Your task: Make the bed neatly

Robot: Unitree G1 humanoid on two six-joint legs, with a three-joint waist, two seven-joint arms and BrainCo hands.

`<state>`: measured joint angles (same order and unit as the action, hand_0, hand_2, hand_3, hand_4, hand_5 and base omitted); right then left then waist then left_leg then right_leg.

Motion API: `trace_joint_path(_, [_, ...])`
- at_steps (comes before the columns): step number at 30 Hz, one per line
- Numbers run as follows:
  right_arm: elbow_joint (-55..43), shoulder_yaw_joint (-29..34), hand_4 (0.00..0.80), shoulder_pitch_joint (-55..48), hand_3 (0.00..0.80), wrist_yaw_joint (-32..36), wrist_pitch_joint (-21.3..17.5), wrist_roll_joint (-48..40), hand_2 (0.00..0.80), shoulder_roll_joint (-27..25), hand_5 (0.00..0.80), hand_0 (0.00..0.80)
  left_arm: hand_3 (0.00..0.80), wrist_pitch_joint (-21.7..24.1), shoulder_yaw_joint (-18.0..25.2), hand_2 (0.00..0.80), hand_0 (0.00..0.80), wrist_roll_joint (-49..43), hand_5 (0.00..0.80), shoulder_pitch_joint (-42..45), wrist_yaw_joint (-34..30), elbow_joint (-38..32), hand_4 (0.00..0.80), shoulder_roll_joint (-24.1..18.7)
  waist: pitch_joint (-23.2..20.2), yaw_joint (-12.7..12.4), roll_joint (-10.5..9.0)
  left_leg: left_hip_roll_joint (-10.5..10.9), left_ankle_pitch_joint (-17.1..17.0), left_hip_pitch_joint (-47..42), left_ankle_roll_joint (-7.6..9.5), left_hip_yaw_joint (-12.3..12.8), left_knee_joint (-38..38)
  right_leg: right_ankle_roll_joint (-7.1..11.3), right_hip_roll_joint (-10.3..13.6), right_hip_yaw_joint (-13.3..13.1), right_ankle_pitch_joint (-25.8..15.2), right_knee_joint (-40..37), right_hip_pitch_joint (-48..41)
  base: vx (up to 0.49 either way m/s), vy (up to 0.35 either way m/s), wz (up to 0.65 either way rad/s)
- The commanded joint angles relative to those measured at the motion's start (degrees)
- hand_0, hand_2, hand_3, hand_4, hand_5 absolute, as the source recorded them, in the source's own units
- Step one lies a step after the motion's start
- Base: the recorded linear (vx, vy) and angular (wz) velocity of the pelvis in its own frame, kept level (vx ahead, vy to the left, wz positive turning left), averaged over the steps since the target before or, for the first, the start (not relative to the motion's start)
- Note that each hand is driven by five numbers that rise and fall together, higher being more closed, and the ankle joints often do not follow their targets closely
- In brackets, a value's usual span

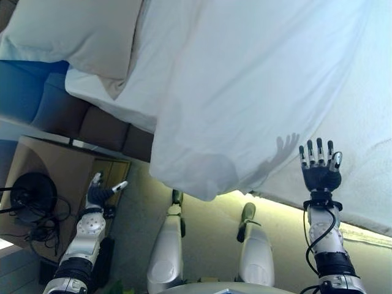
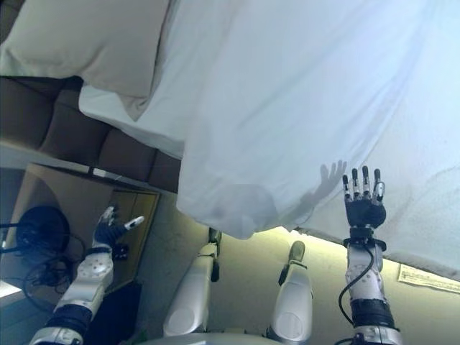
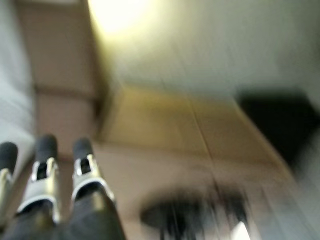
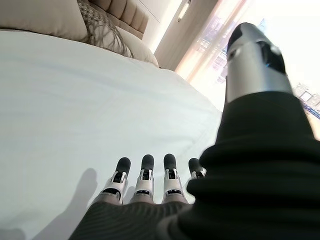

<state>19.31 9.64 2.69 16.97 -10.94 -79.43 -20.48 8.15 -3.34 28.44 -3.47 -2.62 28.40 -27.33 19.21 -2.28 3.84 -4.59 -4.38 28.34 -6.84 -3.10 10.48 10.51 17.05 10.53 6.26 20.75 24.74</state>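
Observation:
A white duvet (image 1: 257, 86) covers the bed, and its corner (image 1: 202, 177) hangs over the near edge. A beige pillow (image 1: 73, 33) lies at the head, far left. My right hand (image 1: 320, 165) is open with straight fingers over the duvet's near edge, holding nothing; it also shows in the right wrist view (image 4: 150, 185) flat above the white cloth. My left hand (image 1: 101, 191) is open beside the bed, over the nightstand, away from the duvet; its fingers (image 3: 47, 165) show in the left wrist view.
A wooden nightstand (image 1: 61, 171) stands left of the bed with a black round device (image 1: 33, 193) and cables on it. A brown padded headboard (image 1: 92, 125) runs behind the pillow. A lit strip (image 1: 361, 236) glows under the bed's edge.

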Motion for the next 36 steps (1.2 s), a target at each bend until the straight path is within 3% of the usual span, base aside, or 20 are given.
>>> trace_joint_path(1, [1.6,3.1,0.000,0.0,0.000,4.6,-2.1,-0.3,0.000,-3.0,0.000,0.000,0.000,-5.5,-0.1,0.000,0.000,28.6,0.000,-3.1,-24.5,0.1,0.000,2.3,-2.0,0.8,-1.12,-3.1,1.9,-0.7,0.40,1.0,0.1,2.75,3.0,-2.2,-12.6,-10.8,1.4,-0.004,0.043,0.05])
trace_joint_path(5, [2.2,-0.3,0.000,2.7,0.000,4.5,-2.7,-1.9,0.000,-4.9,0.000,0.000,0.000,-11.6,-6.0,0.000,0.000,46.6,0.000,-7.8,-33.4,1.7,0.000,4.4,-0.6,2.3,-1.41,-2.8,1.7,1.1,0.70,1.2,1.0,2.55,2.6,-3.6,-13.2,-10.3,3.5,-0.023,0.053,0.04])
trace_joint_path(10, [-1.5,-2.8,0.000,4.1,0.000,3.3,-3.6,-1.6,0.000,-5.7,0.000,0.000,0.000,-12.6,-8.3,0.000,0.000,54.8,0.000,-11.1,-38.7,3.6,0.000,7.1,1.6,3.9,-2.31,-2.1,1.2,5.9,1.55,1.6,2.9,1.93,1.8,-5.3,-13.3,-7.9,8.3,-0.056,0.058,-0.05])
trace_joint_path(19, [-6.2,-4.2,0.000,10.3,0.000,0.8,-4.6,1.0,0.000,-7.6,0.000,0.000,0.000,-14.7,-9.3,0.000,0.000,54.2,0.000,-17.3,-44.1,2.7,0.000,9.3,5.0,4.8,-2.30,-0.5,0.4,18.2,1.40,0.2,9.1,0.36,1.1,-7.9,-13.2,-2.8,19.3,-0.039,0.078,-0.02])
trace_joint_path(20, [-6.9,-4.3,0.000,10.8,0.000,0.5,-4.6,0.8,0.000,-8.1,0.000,0.000,0.000,-15.0,-9.4,0.000,0.000,53.4,0.000,-17.5,-43.8,1.9,0.000,9.3,5.0,4.8,-2.31,-0.5,2.1,19.1,1.15,-0.1,10.4,0.57,0.7,-8.3,-11.5,-1.5,20.1,0.055,0.098,0.00])
trace_joint_path(25, [-11.8,-3.9,0.000,13.4,0.000,0.7,-3.3,0.9,0.000,-11.0,0.000,0.000,0.000,-16.5,-10.3,0.000,0.000,52.2,0.000,-18.4,-40.9,0.4,0.000,7.4,6.1,5.4,-2.10,0.4,4.1,27.2,0.97,-1.2,18.8,-0.48,-0.3,-10.5,-10.4,5.2,27.7,-0.006,0.140,0.03])
trace_joint_path(36, [-19.7,-2.6,0.000,14.0,0.000,0.4,-2.6,4.4,0.000,-13.6,0.000,0.000,0.000,-13.4,-9.7,0.000,0.000,55.6,0.000,-19.6,-39.7,-3.1,0.000,6.2,8.9,6.8,-1.21,1.2,9.3,42.9,2.24,0.5,35.8,-3.16,-1.0,-13.7,-6.6,23.6,43.5,0.001,0.140,-0.09])
